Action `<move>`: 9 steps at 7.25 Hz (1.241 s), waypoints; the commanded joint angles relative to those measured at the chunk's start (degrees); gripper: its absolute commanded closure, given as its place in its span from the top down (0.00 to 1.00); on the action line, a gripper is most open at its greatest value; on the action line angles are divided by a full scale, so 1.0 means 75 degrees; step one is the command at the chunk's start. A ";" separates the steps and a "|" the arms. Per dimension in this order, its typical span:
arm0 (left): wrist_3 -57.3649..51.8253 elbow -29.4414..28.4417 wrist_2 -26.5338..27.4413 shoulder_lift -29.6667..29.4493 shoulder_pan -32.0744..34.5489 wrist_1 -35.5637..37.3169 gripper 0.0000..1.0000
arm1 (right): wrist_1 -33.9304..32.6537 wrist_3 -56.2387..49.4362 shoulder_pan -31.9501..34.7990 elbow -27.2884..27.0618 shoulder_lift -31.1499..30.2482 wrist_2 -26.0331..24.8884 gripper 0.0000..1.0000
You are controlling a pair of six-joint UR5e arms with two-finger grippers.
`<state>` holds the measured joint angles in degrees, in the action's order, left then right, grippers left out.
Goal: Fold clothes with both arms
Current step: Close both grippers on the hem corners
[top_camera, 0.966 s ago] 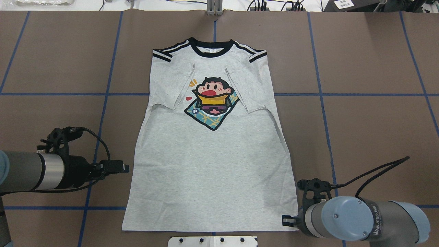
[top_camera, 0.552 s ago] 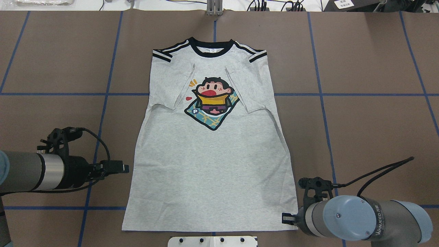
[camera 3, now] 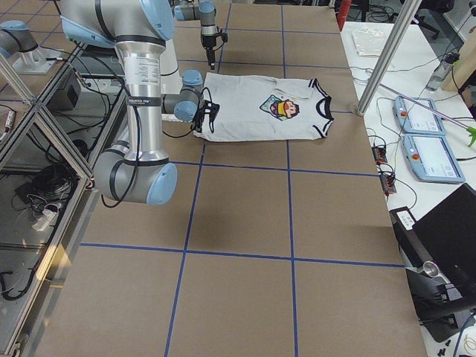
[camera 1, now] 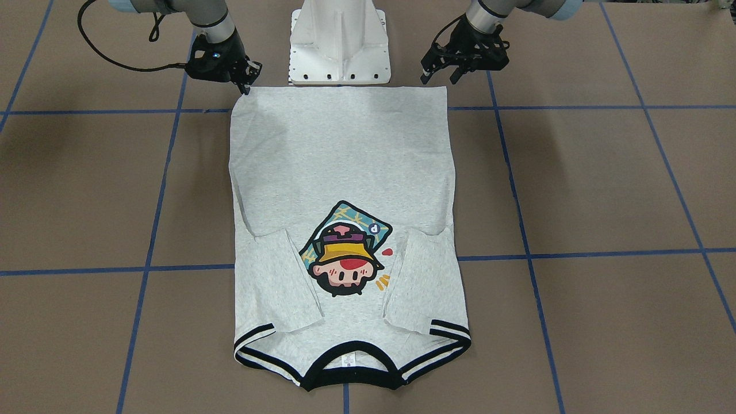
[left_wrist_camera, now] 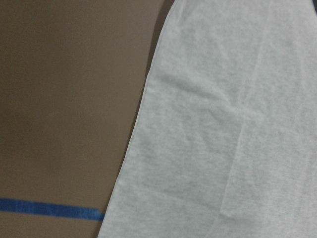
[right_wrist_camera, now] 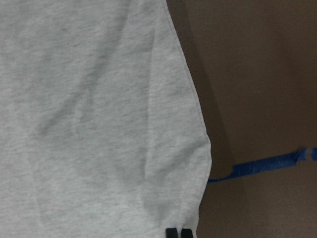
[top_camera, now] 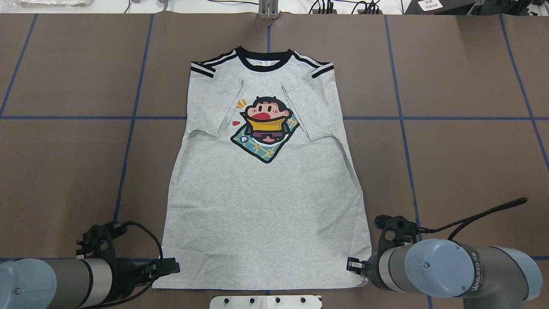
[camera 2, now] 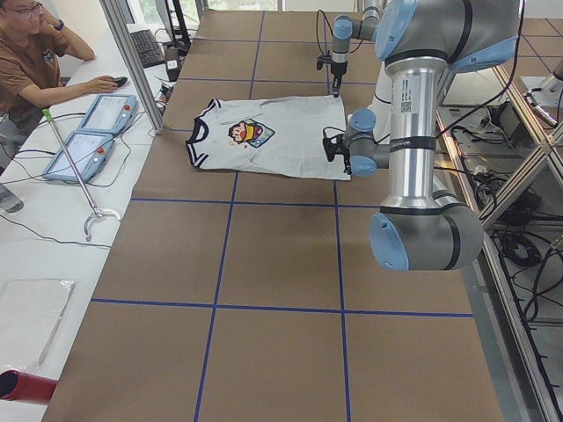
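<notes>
T-shirt (top_camera: 266, 206): soft heather-grey knit, flat, print up, sleeves folded inward, on brown table (top_camera: 472, 163) | left gripper (camera 1: 440, 76): fingers spread apart, near hem corner just beside them | right gripper (camera 1: 246, 86): fingers together, apparently pinching the other hem corner, which curls slightly.

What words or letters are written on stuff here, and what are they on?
"WANJEED": on the right arm; the characters after it are too small to read.
"P": on the T-shirt, in its cartoon print.
Neck tag: too small to read.
Sticker on the left arm: too blurred to read.
</notes>
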<state>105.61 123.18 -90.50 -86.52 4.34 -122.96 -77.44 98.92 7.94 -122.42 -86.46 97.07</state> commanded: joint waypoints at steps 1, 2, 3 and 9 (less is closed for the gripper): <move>0.0228 0.0125 0.0148 -0.0776 -0.0355 0.1974 0.94 | 0.0001 0.0006 0.0007 0.0011 0.0113 -0.0017 0.00; 0.0169 -0.0062 0.0171 -0.0780 -0.0321 0.2016 0.93 | 0.0001 0.0006 0.0019 0.0011 0.0114 -0.0017 0.00; -0.0342 -0.0203 0.0230 -0.0780 -0.0204 0.2016 0.93 | 0.0001 -0.0006 0.0054 0.0011 0.0125 -0.0017 0.00; -0.0664 -0.0463 0.0418 -0.0768 -0.0203 0.1993 0.80 | 0.0001 -0.0076 0.0148 0.0034 0.0114 0.0006 0.00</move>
<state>100.66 119.81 -87.30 -92.35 2.82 -108.08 -77.43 98.38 8.94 -122.15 -85.55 97.09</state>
